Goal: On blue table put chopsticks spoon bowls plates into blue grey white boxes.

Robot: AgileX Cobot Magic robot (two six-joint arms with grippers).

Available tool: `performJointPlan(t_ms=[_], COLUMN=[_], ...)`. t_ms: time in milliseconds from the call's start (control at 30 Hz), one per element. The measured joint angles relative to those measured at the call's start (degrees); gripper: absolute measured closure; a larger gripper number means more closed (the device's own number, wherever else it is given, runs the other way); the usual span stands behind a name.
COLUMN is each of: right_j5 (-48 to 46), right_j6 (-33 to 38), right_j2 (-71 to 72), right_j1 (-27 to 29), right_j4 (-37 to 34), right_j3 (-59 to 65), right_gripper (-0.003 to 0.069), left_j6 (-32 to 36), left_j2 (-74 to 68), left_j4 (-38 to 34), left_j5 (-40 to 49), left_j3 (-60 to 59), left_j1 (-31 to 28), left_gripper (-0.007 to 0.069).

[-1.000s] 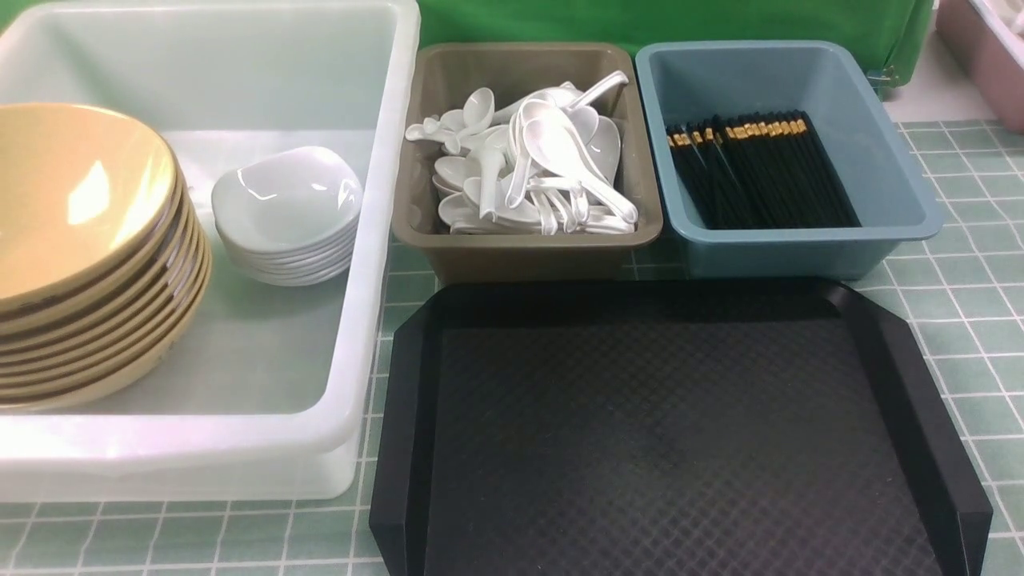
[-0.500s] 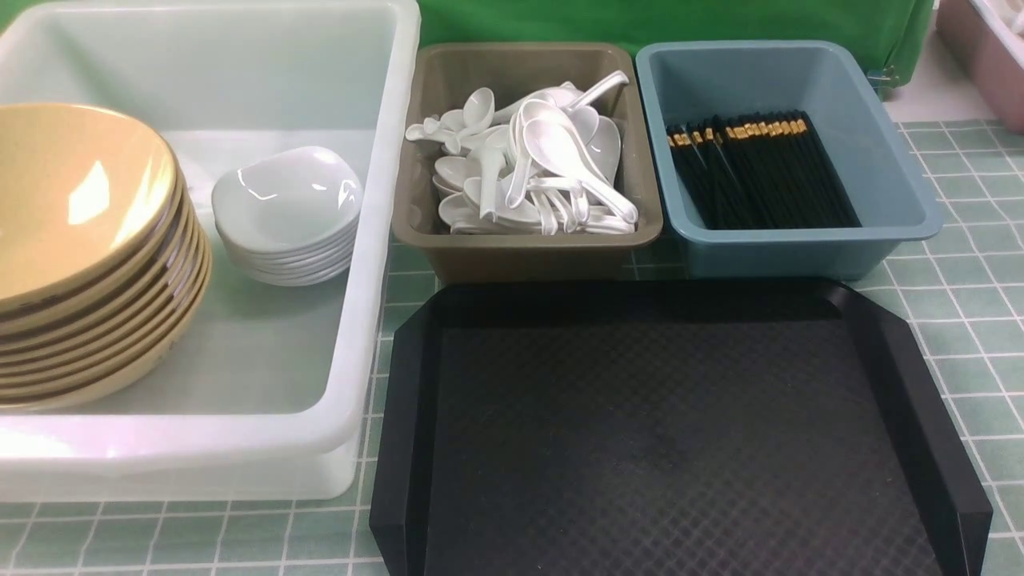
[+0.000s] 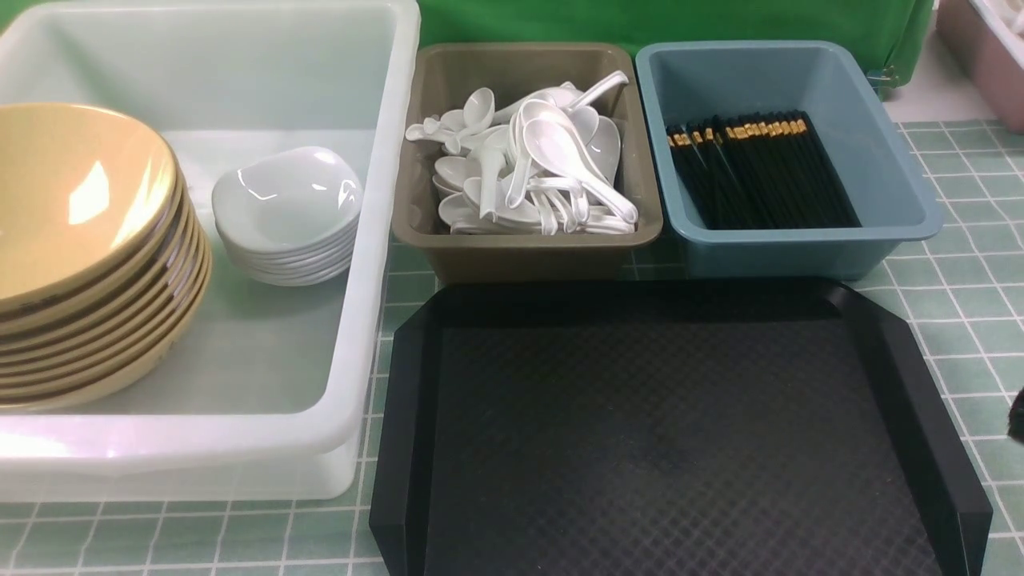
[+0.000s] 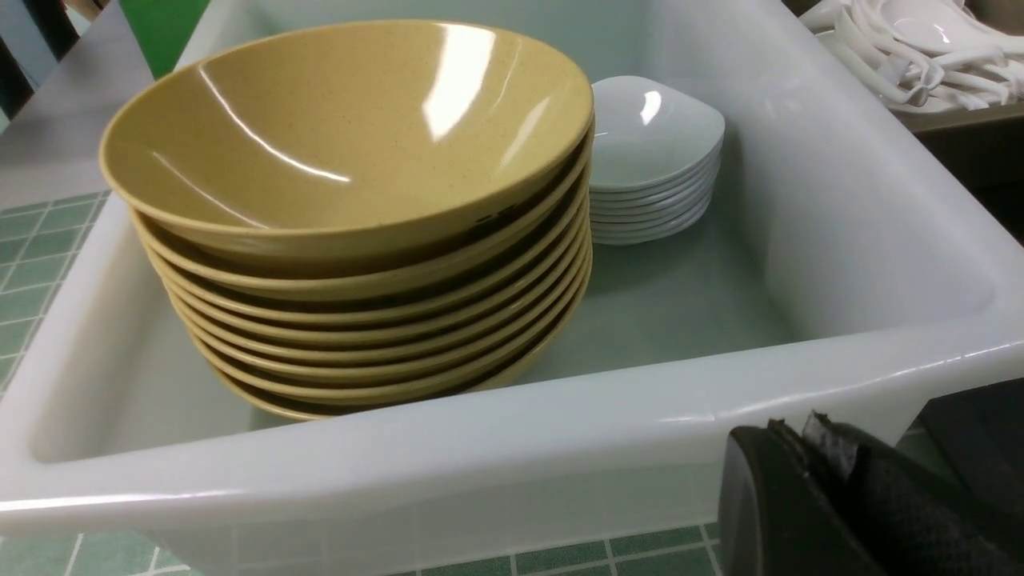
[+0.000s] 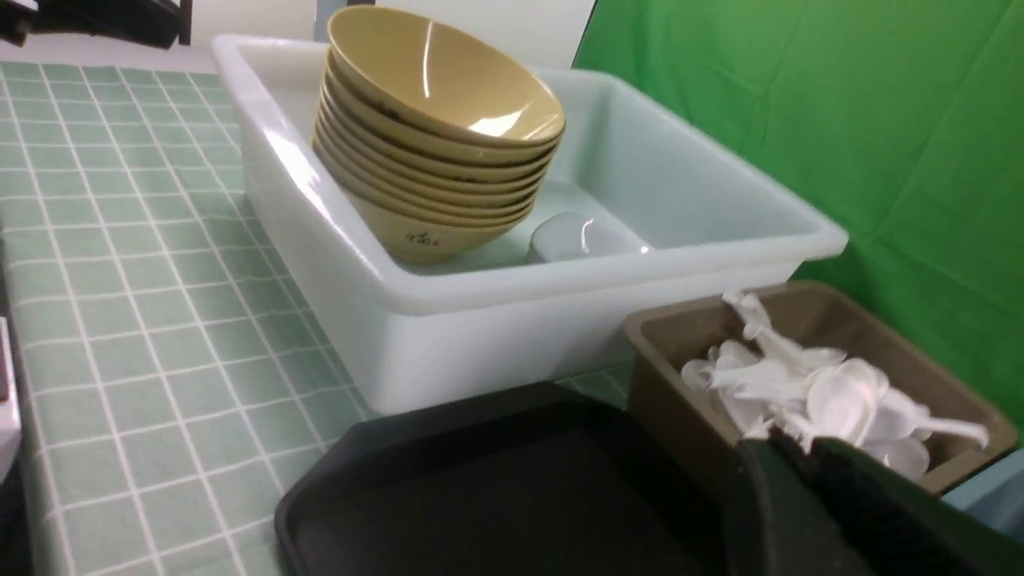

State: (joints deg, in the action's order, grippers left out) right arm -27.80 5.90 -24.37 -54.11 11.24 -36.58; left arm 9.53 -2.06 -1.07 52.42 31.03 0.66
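A stack of yellow bowls point(image 3: 80, 240) and a stack of small white plates point(image 3: 284, 200) stand inside the white box point(image 3: 384, 200). White spoons point(image 3: 544, 160) fill the grey box point(image 3: 520, 252). Black chopsticks point(image 3: 760, 172) lie in the blue box point(image 3: 800, 248). In the left wrist view my left gripper point(image 4: 792, 428) is shut and empty, just outside the white box's near wall point(image 4: 480, 448). In the right wrist view my right gripper point(image 5: 788, 444) is shut with nothing in it, off to the right of the black tray.
A black tray point(image 3: 664, 432) with nothing on it lies in front of the grey and blue boxes on the green checked cloth. A dark part of my right arm point(image 3: 1018, 416) shows at the front view's right edge. A pink bin point(image 3: 988, 56) stands at the far right.
A dark part of my right arm has come into the front view at its right edge. The boxes and their contents have not moved.
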Motion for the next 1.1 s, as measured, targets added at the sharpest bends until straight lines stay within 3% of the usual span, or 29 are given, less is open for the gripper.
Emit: performJointPlan(t_ms=[100,267,433,633,767,1100], right_j5=[4.05,10.22,15.31,16.24,16.18,11.17], right_j6=[-6.65,-14.47,-16.87,-20.27,-20.82,-21.94], right_j2=[2.18,6.20,13.03,19.68,23.93,25.01], right_j1=[4.53,17.46,35.32,49.64,54.86,55.65], right_j4=[3.06,4.13,4.30,4.30,3.05,-0.95], right_j3=[4.71,11.32,19.56,28.59,34.46,38.17], right_gripper=[0.0622,0.0624,0.0624,0.0624,0.0624,0.0624], left_j6=[0.00,0.00,0.00,0.00,0.00,0.00], left_j2=[0.00,0.00,0.00,0.00,0.00,0.00], left_j4=[0.00,0.00,0.00,0.00,0.00,-0.05], left_j5=[0.00,0.00,0.00,0.00,0.00,0.07], left_j3=[0.00,0.00,0.00,0.00,0.00,-0.05], left_j1=[0.00,0.00,0.00,0.00,0.00,0.00], left_gripper=[0.0623,0.0623,0.0623,0.0623,0.0623,0.0623])
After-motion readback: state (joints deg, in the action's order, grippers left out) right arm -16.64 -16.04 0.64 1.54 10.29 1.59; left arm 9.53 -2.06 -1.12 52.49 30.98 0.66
